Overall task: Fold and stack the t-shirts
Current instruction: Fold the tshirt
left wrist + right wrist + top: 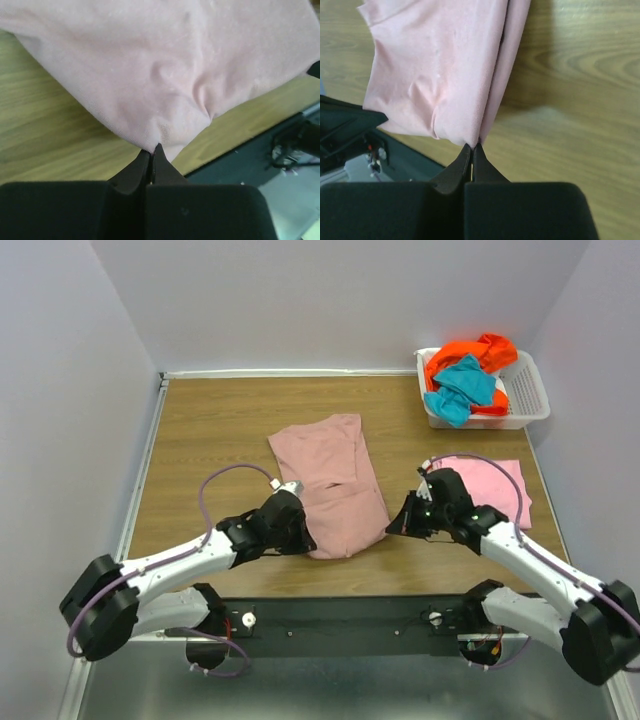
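Note:
The dusty rose-mauve t-shirt (335,480) lies folded lengthwise in the middle of the table. My left gripper (300,530) is shut on its near left corner (160,131). My right gripper (398,525) is shut on its near right corner (465,125). Both near corners are pinched between the closed jaws, just above the wood. A brighter light pink t-shirt (490,485) lies folded flat at the right, partly hidden by my right arm. Orange (480,352) and teal (462,388) t-shirts lie crumpled in the basket.
The white slotted basket (525,395) stands at the back right corner. The table's near edge and the dark base rail (340,615) lie on the near side of both grippers. Grey walls enclose the table on three sides.

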`<state>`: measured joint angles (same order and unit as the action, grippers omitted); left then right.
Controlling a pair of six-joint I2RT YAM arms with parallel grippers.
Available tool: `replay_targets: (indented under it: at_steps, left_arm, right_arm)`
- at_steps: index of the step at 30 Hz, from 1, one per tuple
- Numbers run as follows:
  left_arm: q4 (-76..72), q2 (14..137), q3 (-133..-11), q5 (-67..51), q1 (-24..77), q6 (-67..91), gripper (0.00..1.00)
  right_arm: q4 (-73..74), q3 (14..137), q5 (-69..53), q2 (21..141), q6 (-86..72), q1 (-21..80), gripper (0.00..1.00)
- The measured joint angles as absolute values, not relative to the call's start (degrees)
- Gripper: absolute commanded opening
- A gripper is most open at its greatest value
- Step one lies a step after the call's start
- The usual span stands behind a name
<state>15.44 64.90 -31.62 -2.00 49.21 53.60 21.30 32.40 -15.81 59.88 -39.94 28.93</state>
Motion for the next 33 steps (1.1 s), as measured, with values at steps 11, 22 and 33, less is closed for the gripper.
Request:
replay_targets:
  at_steps: [11, 22, 33]
  left_arm:
    - [23.73, 52.58, -39.88, -5.63, 49.25, 52.88, 0.00]
    - [20.05, 58.41, -43.70, -9.76, 37.32, 47.37, 0.00]
    - [16.91, 65.49, -49.63, -13.32, 29.08, 42.72, 0.00]
  right_arm:
    - [35.18, 45.36, -16.51, 54.19, -39.51, 28.93, 0.01]
    - [36.60, 59.90, -7.20, 64.27, -37.15, 28.93, 0.00]
    - [36.10, 72.27, -2.76, 78.13, -33.10, 28.93, 0.00]
